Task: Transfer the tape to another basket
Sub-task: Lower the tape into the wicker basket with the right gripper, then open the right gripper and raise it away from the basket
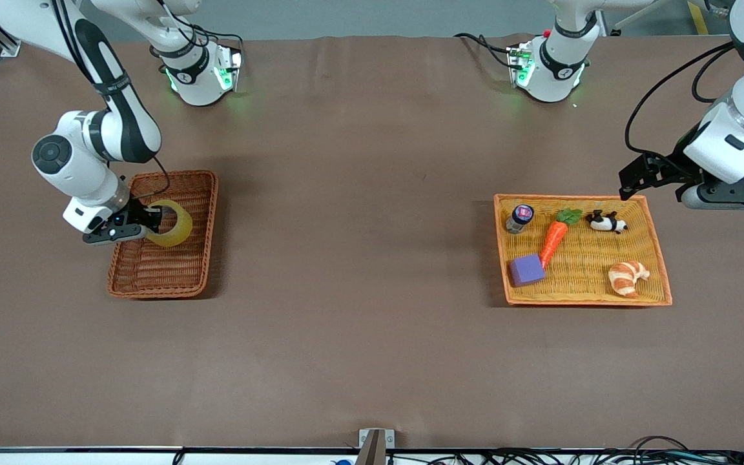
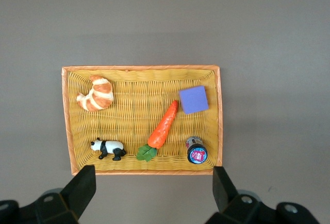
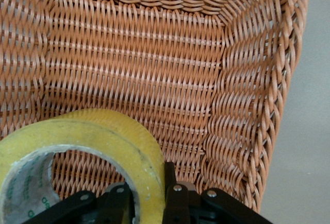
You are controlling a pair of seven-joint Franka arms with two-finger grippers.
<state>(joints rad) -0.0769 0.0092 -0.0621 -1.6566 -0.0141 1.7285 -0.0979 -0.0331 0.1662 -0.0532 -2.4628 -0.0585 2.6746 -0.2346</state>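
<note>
The yellowish tape roll [image 1: 172,223] is held on edge over the reddish-brown wicker basket [image 1: 188,271] at the right arm's end of the table. My right gripper [image 1: 152,221] is shut on the roll's wall, one finger inside the ring and one outside. In the right wrist view the tape [image 3: 103,136] fills the corner with its grey core showing, clamped by the right gripper [image 3: 149,195] above the basket's weave [image 3: 134,59]. My left gripper [image 1: 630,177] is open and empty, waiting above the table beside the orange-yellow tray; its fingertips [image 2: 82,188] show wide apart.
The orange-yellow flat tray [image 1: 659,258] at the left arm's end holds a carrot [image 1: 554,237], a purple block [image 1: 527,270], a croissant [image 1: 627,278], a panda figure [image 1: 606,222] and a small jar [image 1: 519,217]. Brown table lies between basket and tray.
</note>
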